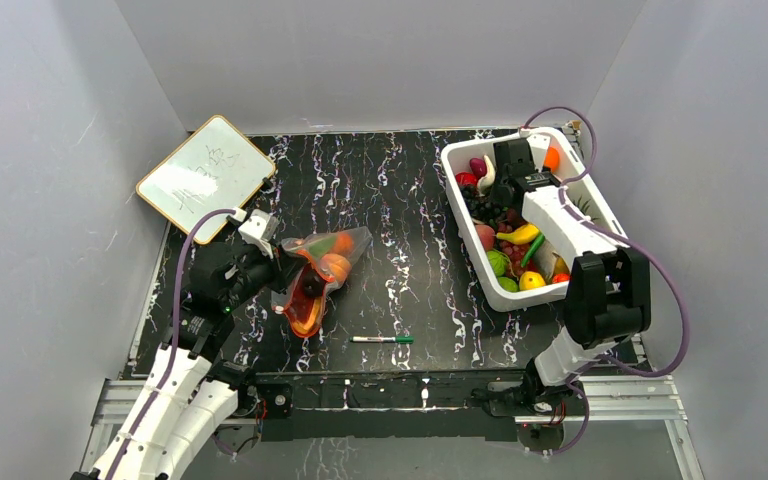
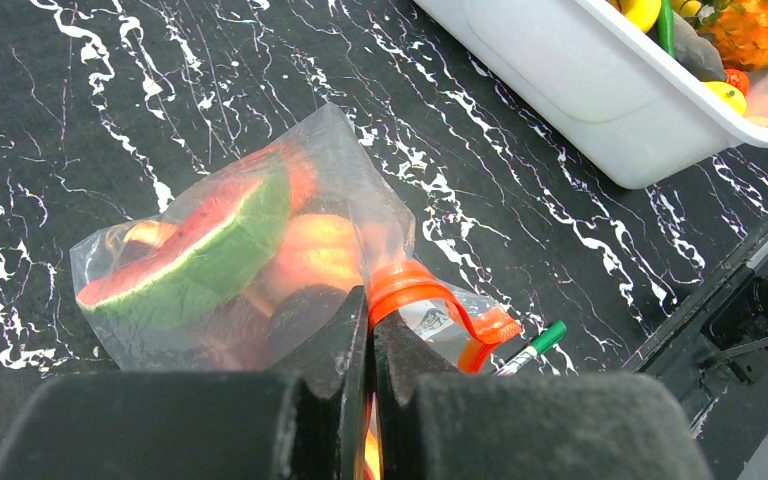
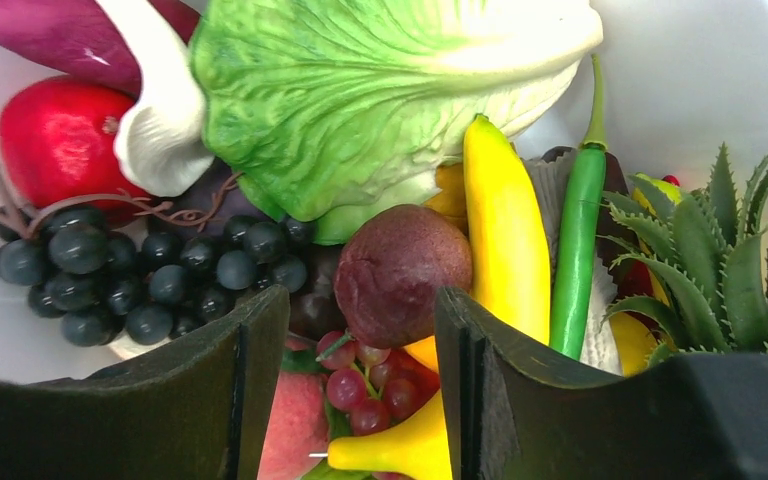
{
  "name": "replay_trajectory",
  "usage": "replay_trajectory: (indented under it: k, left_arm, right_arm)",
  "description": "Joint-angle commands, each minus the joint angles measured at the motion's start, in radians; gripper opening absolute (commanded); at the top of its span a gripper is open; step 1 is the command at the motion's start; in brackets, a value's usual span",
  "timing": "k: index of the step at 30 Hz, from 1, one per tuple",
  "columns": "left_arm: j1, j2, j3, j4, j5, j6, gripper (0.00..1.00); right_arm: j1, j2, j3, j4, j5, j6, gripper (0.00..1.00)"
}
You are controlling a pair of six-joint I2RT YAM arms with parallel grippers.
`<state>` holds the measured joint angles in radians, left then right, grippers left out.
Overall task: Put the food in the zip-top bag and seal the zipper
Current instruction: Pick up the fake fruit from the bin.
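Lying pinched in the left tool (image 2: pixel 369 318): zipper (image 2: pixel 422 287), zip-top bag (image 2: pixel 210 250) just beyond.

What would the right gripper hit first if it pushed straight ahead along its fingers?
Most likely the round dark purple fruit, sitting between the open fingers of the right gripper in the white tub. Depth is unclear; the red grapes below it look close too.

You see a black tabletop (image 1: pixel 400 200) veined white, a clear bag (image 2: pixel 345 150) with an orange-red zipper (image 2: pixel 415 283), a red-and-green watermelon slice (image 2: pixel 210 240), a white tub (image 2: pixel 560 80).
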<state>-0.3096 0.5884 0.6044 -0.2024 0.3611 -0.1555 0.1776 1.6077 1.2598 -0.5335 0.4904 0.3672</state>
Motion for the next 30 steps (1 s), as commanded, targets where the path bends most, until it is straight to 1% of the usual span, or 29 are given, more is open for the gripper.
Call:
replay_trajectory:
  k: [1,5,9,15,17,25,30]
  left_arm:
    - [0.001,-0.008,-0.004,0.022,0.019,0.013,0.00]
    - [0.001,-0.009,-0.002,0.022,0.018,0.011,0.00]
    - [0.000,-0.008,-0.003,0.022,0.016,0.014,0.00]
    - [0.000,-0.015,-0.002,0.018,0.009,0.013,0.00]
    - [0.000,-0.017,-0.004,0.018,0.005,0.014,0.00]
    - [0.000,-0.021,-0.009,0.026,-0.006,0.004,0.00]
    - [0.000,-0.011,-0.007,0.035,-0.006,-0.023,0.00]
  right_arm:
    - [-0.019,0.026,-0.006,0.017,0.045,0.022,0.55]
    - [-0.026,0.056,-0.001,0.006,0.060,0.026,0.61]
    - [-0.027,0.084,0.009,-0.012,0.076,0.034,0.65]
    - [-0.027,0.111,0.010,-0.015,0.092,0.038,0.67]
    - [-0.028,0.111,0.010,-0.010,0.083,0.031,0.65]
    - [-0.027,0.077,-0.004,0.001,0.064,0.010,0.50]
    - [-0.027,0.035,-0.021,0.006,0.044,0.002,0.48]
